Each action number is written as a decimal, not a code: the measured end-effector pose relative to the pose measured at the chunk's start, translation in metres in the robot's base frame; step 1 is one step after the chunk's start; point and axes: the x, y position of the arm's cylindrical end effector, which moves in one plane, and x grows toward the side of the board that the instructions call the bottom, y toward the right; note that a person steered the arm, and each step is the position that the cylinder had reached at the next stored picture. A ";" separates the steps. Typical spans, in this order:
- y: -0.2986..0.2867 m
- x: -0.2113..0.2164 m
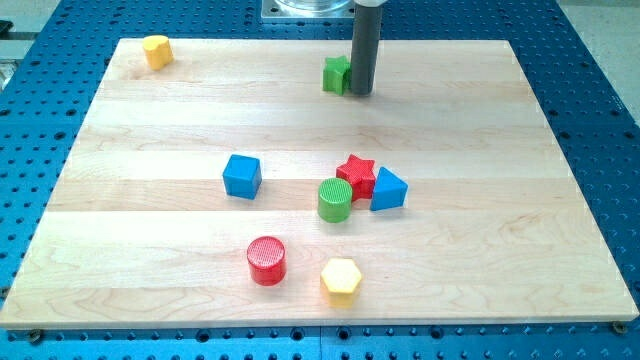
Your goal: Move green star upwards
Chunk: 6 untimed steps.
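While our dark rod comes down from the view's top edge, our tip [361, 93] rests on the wooden desk [500, 250] just to the view's right of the green star [336, 75], close enough that the two seem to touch, though we cannot tell for certain. We carry no gripper, so nothing is clasped or held; the rod only stands against the block's side.

Only part of the green star shows, a bright green blocky shape whose right portion is hidden behind the rod. It sits near the desk's top edge, a little right of centre.

Far to the view's left of our tip, in the top corner, lies a yellow block [156, 50] whose shape we cannot make out. Well below our tip a cluster sits near the desk's middle: a red star [357, 173], a blue triangular block [388, 190] touching it on the view's right, and a green cylinder [335, 200] just below and left of the red star. A blue cube [242, 176] stands apart to the view's left of the cluster. Lower still are a red cylinder [267, 260] and a yellow hexagon [341, 281], side by side.

Nothing lies between the green star and the top edge.

We count eight blocks: two green, two red, two blue, two yellow.
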 end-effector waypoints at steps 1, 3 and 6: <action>0.015 0.015; -0.028 0.001; -0.018 -0.014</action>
